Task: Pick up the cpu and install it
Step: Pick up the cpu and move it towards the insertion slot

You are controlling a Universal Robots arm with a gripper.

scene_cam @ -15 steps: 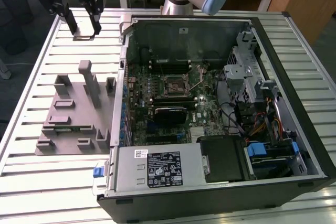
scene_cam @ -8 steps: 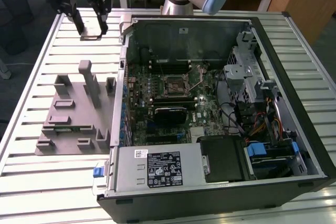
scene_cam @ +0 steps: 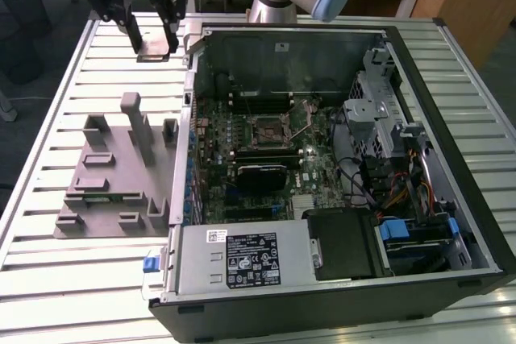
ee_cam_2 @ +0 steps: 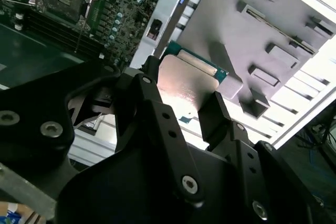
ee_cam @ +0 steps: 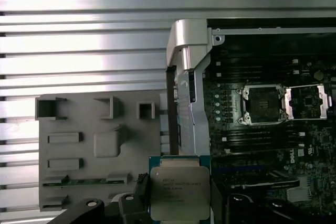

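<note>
The cpu (ee_cam: 179, 191), a flat silver square with a thin green rim, hangs in the air with my gripper (ee_cam: 178, 205) shut on two of its opposite edges. In the second wrist view the black fingers (ee_cam_2: 215, 114) flank the cpu (ee_cam_2: 190, 77). The exterior view has my gripper (scene_cam: 153, 42) high over the slatted table, just to the exterior view's left of the open computer case (scene_cam: 419, 62), with the cpu (scene_cam: 153, 55) at its tips. The dark socket (scene_cam: 270, 130) on the motherboard stands open, its metal load plate (ee_cam: 307, 100) flipped aside.
A grey plastic slotted tray (scene_cam: 113, 175) lies on the table at the exterior view's left of the case. The case wall (ee_cam: 186, 77) stands between the tray and the motherboard. Drive cages and cables (scene_cam: 387, 142) crowd the case's far side from the tray.
</note>
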